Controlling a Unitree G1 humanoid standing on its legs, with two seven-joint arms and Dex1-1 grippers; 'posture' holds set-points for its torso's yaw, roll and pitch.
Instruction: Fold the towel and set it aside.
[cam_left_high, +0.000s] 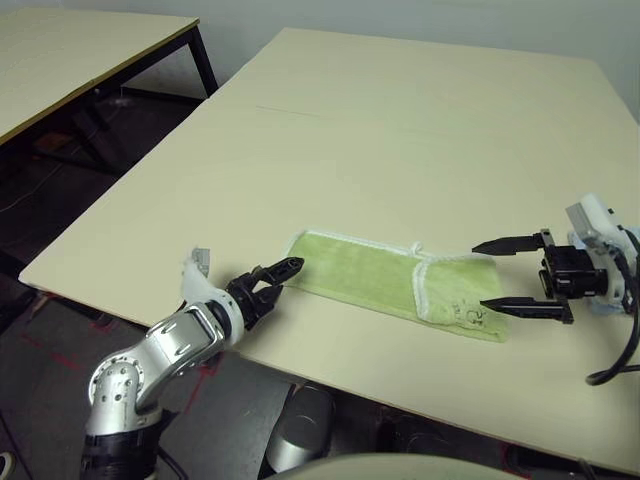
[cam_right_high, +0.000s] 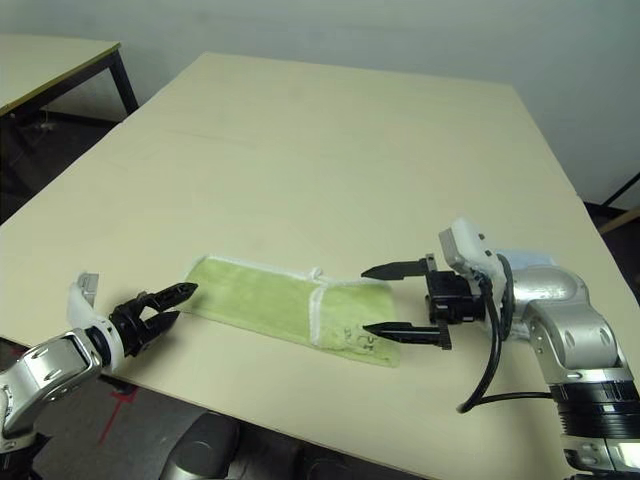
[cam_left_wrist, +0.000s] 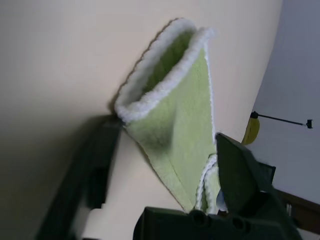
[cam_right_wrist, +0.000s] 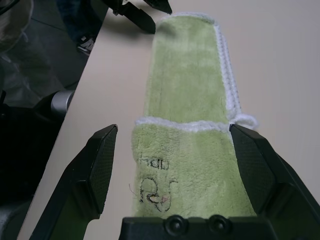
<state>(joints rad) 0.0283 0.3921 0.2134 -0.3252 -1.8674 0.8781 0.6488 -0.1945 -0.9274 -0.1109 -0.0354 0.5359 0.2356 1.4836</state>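
1. The towel (cam_left_high: 395, 285) lies folded into a long strip near the front edge of the table (cam_left_high: 400, 130), running from about 9 o'clock to 3 o'clock.
2. The left gripper (cam_left_high: 288, 271) is at the strip's 9 o'clock end, fingers partly spread, tips right at the edge. It's not actually pinching cloth.
3. The right gripper (cam_left_high: 500, 273) sits at the 3 o'clock end, fingers spread wide on either side of the towel, not gripping.

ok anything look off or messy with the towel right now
Nothing stands out. The towel lies folded in a long strip on the table, a bit slanted to the near edge, one end flap doubled over.
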